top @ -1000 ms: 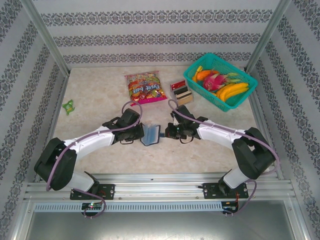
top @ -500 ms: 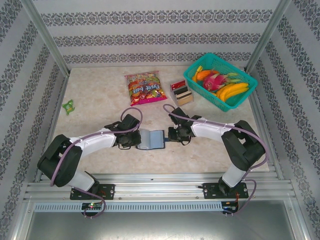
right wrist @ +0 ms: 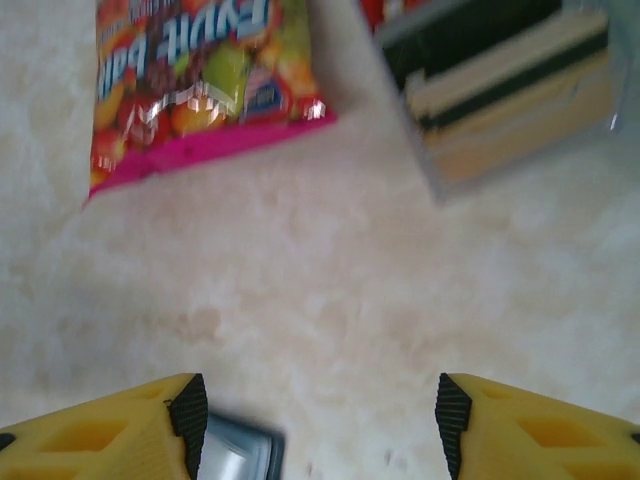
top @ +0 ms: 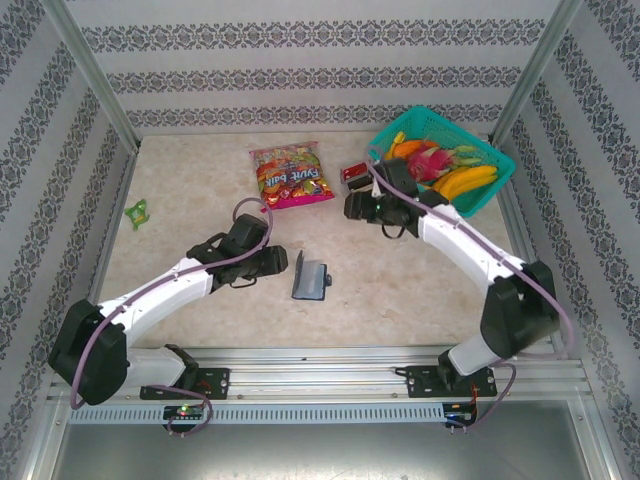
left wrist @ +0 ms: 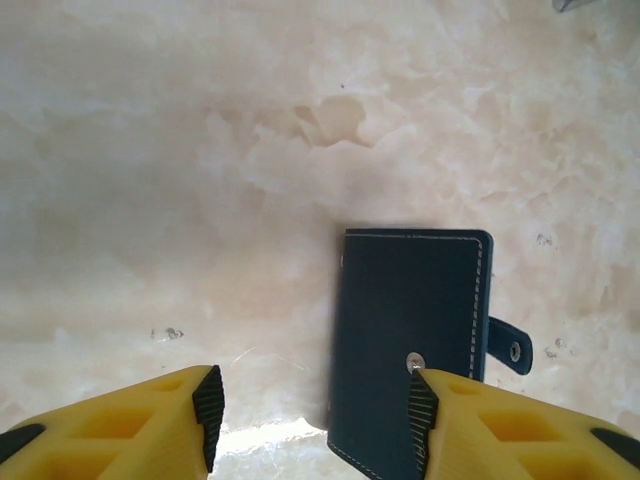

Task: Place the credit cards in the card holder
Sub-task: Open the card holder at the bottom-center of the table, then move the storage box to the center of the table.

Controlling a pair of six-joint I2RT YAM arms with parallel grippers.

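- Hovering low over the bench [top: 200, 190], my left tool [left wrist: 314, 405] has its jaws spread apart and grips nothing.
- The card holder [left wrist: 410, 330] lies on the bench just beyond that tool, dark cover up, its clasp tab sticking out to the right.
- One left fingertip [left wrist: 420, 400] overlaps the holder's near edge by the snap; I cannot tell whether it touches.
- From above, the holder sits near the middle of the bench, between my two arms.
- My right tool [right wrist: 320, 415] is wide open and empty, a short way beyond and to the right of the holder.
- The credit cards [right wrist: 500, 75], red, black and tan, are stacked just beyond it.
- A snack bag [right wrist: 190, 80] lies left of the cards.
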